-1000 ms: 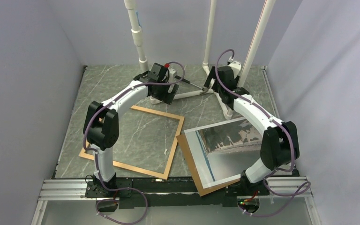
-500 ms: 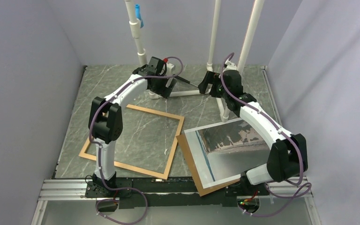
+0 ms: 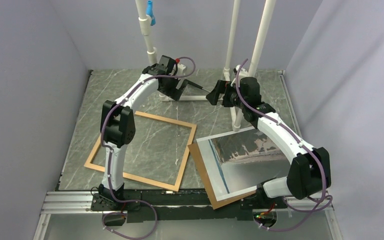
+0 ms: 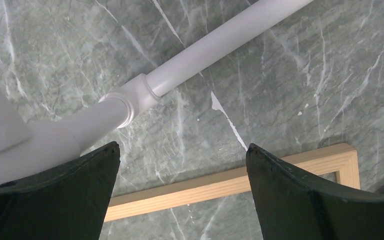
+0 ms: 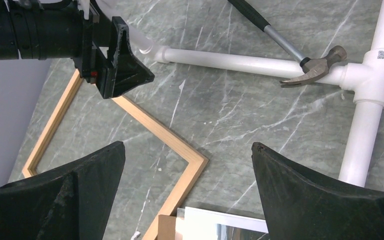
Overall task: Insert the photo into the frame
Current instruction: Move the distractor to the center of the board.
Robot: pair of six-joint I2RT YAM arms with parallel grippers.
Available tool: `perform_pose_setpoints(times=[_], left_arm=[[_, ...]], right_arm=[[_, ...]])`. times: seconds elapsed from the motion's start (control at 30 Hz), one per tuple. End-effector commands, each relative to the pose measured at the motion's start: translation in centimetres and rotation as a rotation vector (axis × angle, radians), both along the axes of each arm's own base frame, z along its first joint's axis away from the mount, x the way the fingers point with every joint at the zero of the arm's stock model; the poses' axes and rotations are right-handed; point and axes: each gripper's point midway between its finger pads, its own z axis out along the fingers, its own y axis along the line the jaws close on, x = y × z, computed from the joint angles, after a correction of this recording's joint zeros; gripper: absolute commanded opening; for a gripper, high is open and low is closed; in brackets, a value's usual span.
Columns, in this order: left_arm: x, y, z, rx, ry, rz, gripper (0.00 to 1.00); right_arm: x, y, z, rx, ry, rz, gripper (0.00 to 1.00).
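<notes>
Both arms reach out to the far side of the bench (image 3: 130, 90), well away from the work lying nearer the bases. The left end effector (image 3: 180, 93) hangs over the marbled surface with its fingers spread wide and nothing between them. In its own wrist view (image 4: 182, 146) I see only a white pipe (image 4: 215, 47) and a far stretch of the frame below. The right end effector (image 3: 215, 95) sits just to the right of it, facing it, also wide apart and empty. Its wrist view (image 5: 187, 145) looks down on the far right corner of the frame. A hammer (image 5: 315, 67) rests its head against the pipe stand at the far edge.

The frame (image 3: 168, 119) lies flat on the near left of the bench, turned a little askew, with bare bench showing through its opening. The photo (image 3: 245, 162) lies face up on the near right, resting on a brown backing board (image 3: 203, 165) that shows along its left and near edges. The board's far left corner lies just beside the frame's right side; I cannot tell whether they touch. The right arm's elbow arches over the photo's right part.
</notes>
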Motion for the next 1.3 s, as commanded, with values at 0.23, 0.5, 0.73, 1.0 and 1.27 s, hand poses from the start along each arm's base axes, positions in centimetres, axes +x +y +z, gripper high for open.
perform_pose_setpoints(times=[0.23, 0.5, 0.73, 1.0, 1.27], left_arm=[[-2.4, 2.1, 4.0, -0.161, -0.052, 0.062, 0.99], [-5.3, 0.2, 3.8, -0.182, -0.016, 0.013, 1.00], [-9.6, -2.7, 3.3, -0.198, 0.029, -0.020, 1.00], [-17.1, -2.7, 4.3, -0.423, 0.039, 0.069, 0.99], [-22.6, -1.1, 4.4, -0.589, 0.068, 0.178, 0.99]], right_arm=[[2.6, -6.8, -3.3, -0.247, 0.043, -0.214, 1.00], [3.6, -8.9, -4.4, -0.319, 0.099, -0.252, 1.00], [2.1, -6.3, -4.1, -0.226, 0.093, -0.113, 1.00], [-0.5, -4.5, -5.8, -0.190, 0.143, 0.024, 1.00], [-2.3, -2.6, -6.4, -0.165, 0.157, 0.130, 1.00]])
